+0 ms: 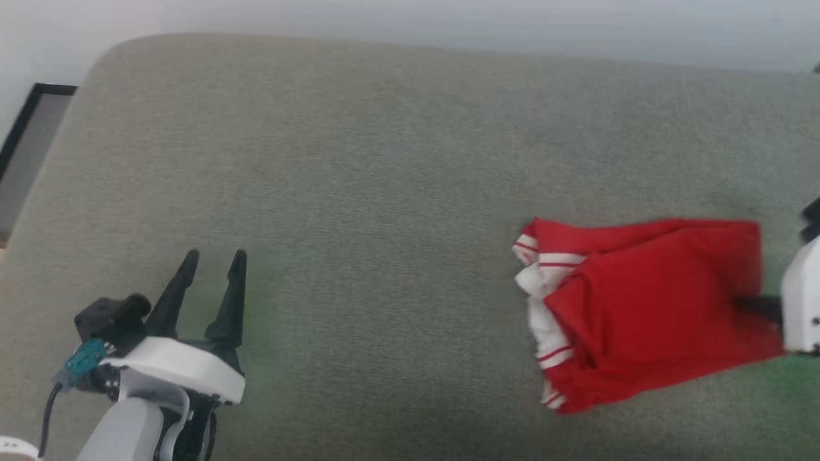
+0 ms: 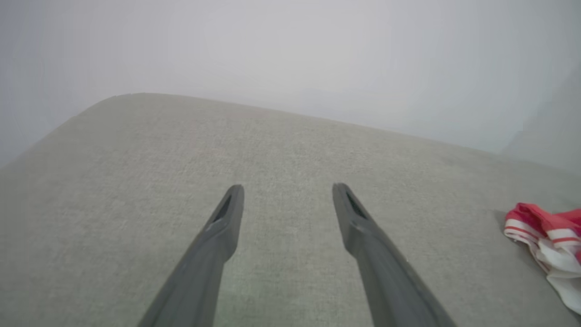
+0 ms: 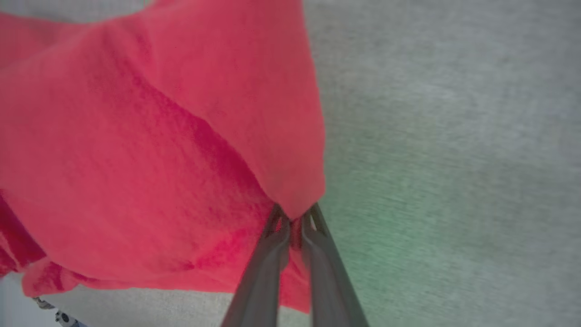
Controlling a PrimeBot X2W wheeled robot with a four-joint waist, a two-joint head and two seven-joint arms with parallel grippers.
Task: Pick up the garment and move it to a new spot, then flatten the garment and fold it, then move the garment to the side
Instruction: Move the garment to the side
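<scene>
The garment is a bright red bundle with white-and-red striped bands along its left side, lying on the right part of a grey-green cushioned surface. My right gripper reaches in from the right edge and is shut on the garment's right edge. In the right wrist view the two fingers pinch a fold of the red cloth at the gripper's tips. My left gripper stands open at the lower left, far from the garment, nothing between its fingers. The garment's striped corner shows at the left wrist view's right edge.
The cushioned surface has a rounded far-left corner with a pale wall behind it. A dark-framed panel lies beyond the left edge. Bare cushion stretches between my left gripper and the garment.
</scene>
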